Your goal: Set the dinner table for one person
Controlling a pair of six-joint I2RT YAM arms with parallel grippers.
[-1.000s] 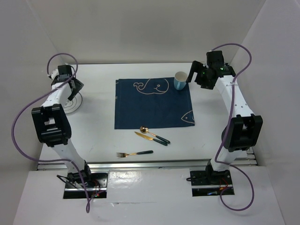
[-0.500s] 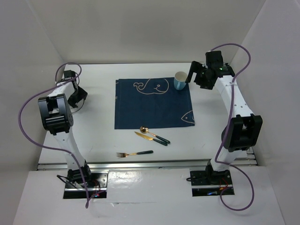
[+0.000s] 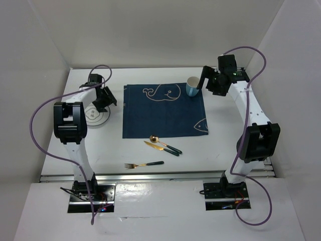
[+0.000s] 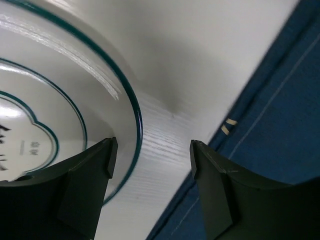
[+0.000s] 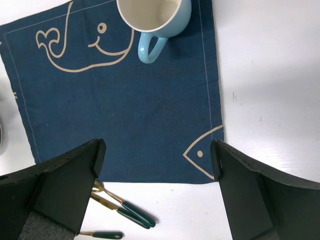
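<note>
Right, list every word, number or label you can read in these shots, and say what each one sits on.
Nothing can be read well enough to quote.
Plate: small dark characters printed near its centre, too small and blurred to read; a larger mark is cut off at the edge of the left wrist view.
Placemat: only whale and fish line drawings, no words.
Mug: no text visible.

Small dark characters (image 4: 34,145) are printed near the centre of the white plate (image 4: 65,95); in the left wrist view they are too blurred to be read. From above the mark on the plate (image 3: 95,118) is illegible.
</note>
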